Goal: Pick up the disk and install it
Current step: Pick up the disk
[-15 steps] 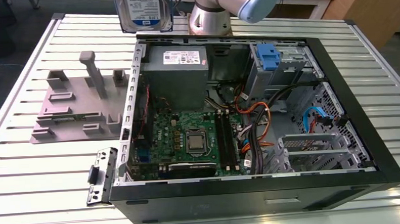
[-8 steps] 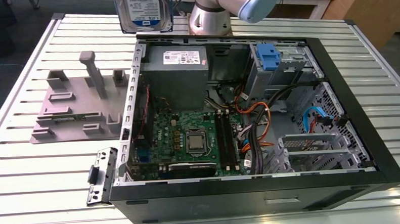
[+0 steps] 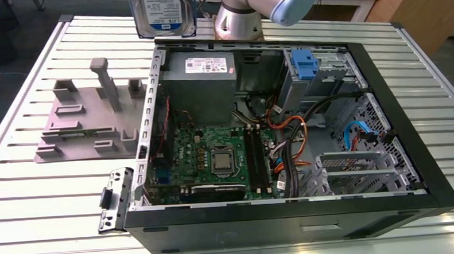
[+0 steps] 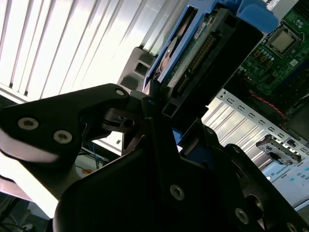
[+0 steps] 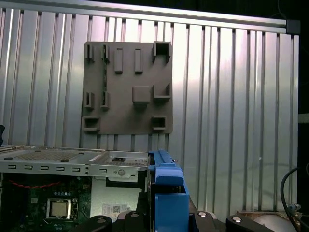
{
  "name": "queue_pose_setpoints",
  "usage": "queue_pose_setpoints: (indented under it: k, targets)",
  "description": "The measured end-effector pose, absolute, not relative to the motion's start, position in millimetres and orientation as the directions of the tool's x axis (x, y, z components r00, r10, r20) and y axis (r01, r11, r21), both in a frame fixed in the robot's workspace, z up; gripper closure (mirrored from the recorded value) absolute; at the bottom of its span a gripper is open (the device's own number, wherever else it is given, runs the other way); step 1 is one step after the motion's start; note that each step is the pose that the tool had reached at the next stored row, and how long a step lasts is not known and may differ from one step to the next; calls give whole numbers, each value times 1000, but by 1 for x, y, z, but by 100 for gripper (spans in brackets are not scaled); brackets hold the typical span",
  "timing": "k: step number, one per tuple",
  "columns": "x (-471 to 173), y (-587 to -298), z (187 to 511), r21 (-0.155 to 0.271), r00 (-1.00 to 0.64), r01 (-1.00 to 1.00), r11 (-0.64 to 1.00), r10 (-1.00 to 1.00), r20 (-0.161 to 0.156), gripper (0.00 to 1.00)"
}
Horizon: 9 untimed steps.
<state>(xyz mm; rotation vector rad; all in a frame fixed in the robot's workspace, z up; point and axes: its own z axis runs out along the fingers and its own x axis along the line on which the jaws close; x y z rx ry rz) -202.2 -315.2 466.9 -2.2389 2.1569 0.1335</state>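
High above the far edge of the slatted table (image 3: 30, 193), just beyond the back corner of the open computer case (image 3: 387, 114), we hold the disk (image 3: 163, 14) upright and clear of everything, with the gripper (image 4: 161, 108) clamped on its blue bracket (image 5: 166, 191). We judge that carrying it well calls for a firm, square hold and an unhurried path. That way the disk neither slips nor tilts, and its connector edge passes well apart from the case's rim and the orange cables (image 3: 288, 127).
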Motion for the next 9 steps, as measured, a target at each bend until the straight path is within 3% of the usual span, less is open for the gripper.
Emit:
queue_pose_setpoints:
  k: [3, 5, 9]
  targets:
    - [-202, -316, 467, 38, 36, -999, -39, -996, -82, 64]
    - [-202, -335, 467, 39, 36, -999, -38, -998, -59, 64]
    - [-202, -336, 467, 39, 36, -999, -38, -998, -59, 64]
